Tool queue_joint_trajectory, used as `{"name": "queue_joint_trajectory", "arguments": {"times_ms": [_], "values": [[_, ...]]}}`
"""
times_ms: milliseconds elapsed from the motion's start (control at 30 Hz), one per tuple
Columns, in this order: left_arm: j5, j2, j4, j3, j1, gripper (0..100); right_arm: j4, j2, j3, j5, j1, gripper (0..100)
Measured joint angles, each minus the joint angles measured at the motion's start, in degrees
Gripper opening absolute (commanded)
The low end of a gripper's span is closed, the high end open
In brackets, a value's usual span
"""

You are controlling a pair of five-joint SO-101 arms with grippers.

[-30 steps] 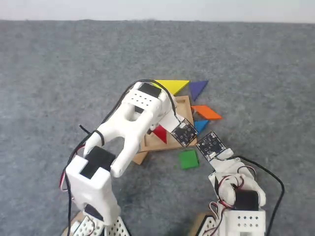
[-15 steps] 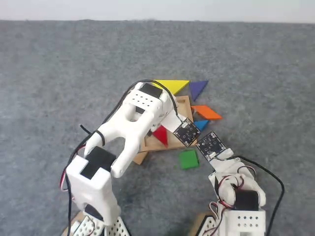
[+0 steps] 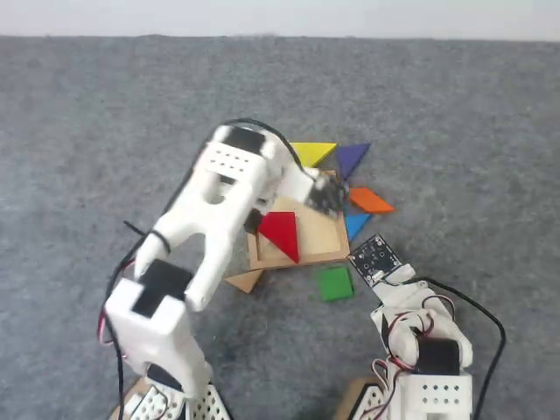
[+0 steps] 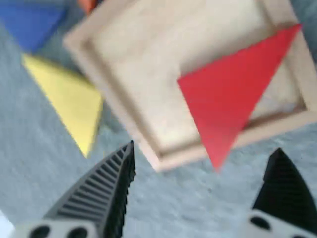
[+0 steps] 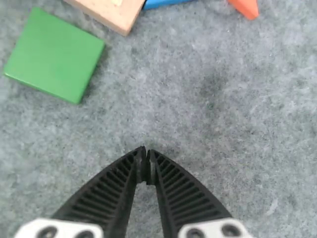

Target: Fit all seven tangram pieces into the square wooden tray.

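The square wooden tray lies mid-table with a red triangle in its near-left part. My left gripper hovers open above the tray's edge, and the red triangle lies just beyond its fingertips. Around the tray lie a yellow triangle, a purple-blue triangle, an orange piece, a small blue triangle, a green square and a tan triangle. My right gripper is shut and empty over the carpet, near the green square.
Grey carpet covers the whole table. The left arm's white body hangs over the tray's left side. The right arm's base stands at the near right. Open carpet stretches to the left and far right.
The left arm has lifted and shifted slightly, still over the tray's left side. The red triangle now lies uncovered in the tray. The right arm has kept still.
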Motion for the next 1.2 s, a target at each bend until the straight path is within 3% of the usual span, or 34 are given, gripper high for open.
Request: {"name": "queue_joint_trajectory", "arguments": {"times_ms": [100, 233, 367, 500, 633, 900, 1033, 1200], "values": [[11.9, -6.0, 3.2, 0.0, -3.4, 24, 0.0, 0.0, 0.0, 0.0, 0.0, 0.9], [33.0, -13.3, 6.4, 1.1, -9.1, 9, 0.0, 0.0, 0.0, 0.0, 0.0, 0.9], [52.7, -16.3, 6.6, 10.3, -13.9, 9, 0.0, 0.0, 0.0, 0.0, 0.0, 0.9], [65.8, -16.8, -1.8, 24.3, -15.8, 9, 0.0, 0.0, 0.0, 0.0, 0.0, 0.9], [75.2, -16.8, -7.0, 30.5, -15.6, 5, 0.0, 0.0, 0.0, 0.0, 0.0, 0.9], [92.1, -16.8, -7.9, 30.6, -12.1, 3, 0.0, 0.0, 0.0, 0.0, 0.0, 0.9], [96.3, -16.8, -8.7, 30.6, -7.7, 3, 0.0, 0.0, 0.0, 0.0, 0.0, 0.9], [99.7, -13.2, -15.4, 30.6, -4.9, 3, 0.0, 0.0, 0.0, 0.0, 0.0, 0.9]]}}
